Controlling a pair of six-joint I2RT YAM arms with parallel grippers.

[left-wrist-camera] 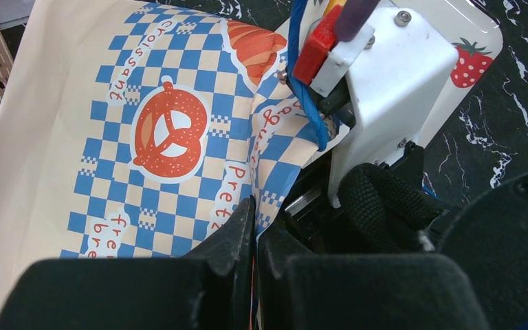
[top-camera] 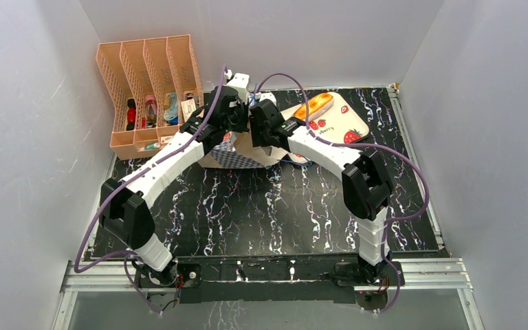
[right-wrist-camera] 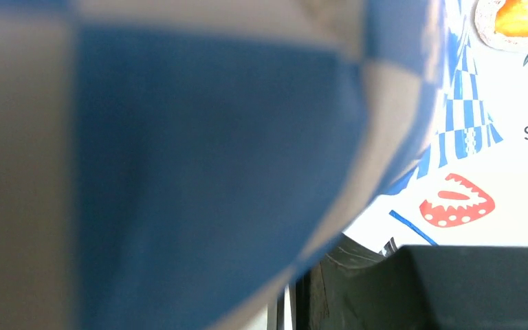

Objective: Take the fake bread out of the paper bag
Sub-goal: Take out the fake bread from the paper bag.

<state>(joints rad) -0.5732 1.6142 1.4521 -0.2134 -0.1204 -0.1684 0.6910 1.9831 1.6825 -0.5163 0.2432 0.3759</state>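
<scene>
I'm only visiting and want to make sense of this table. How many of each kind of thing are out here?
robot arms: 2
paper bag: 1
glazed bread loaf: 1
strawberry-print tray: 1
peach file rack: 1
Total: 6
The small items in the rack are too small to tell apart, so they are not counted.

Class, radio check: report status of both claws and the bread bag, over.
Left claw pinched shut on the paper bag edge. Right claw against the bag, state unclear. Glazed loaf out on strawberry tray.
</scene>
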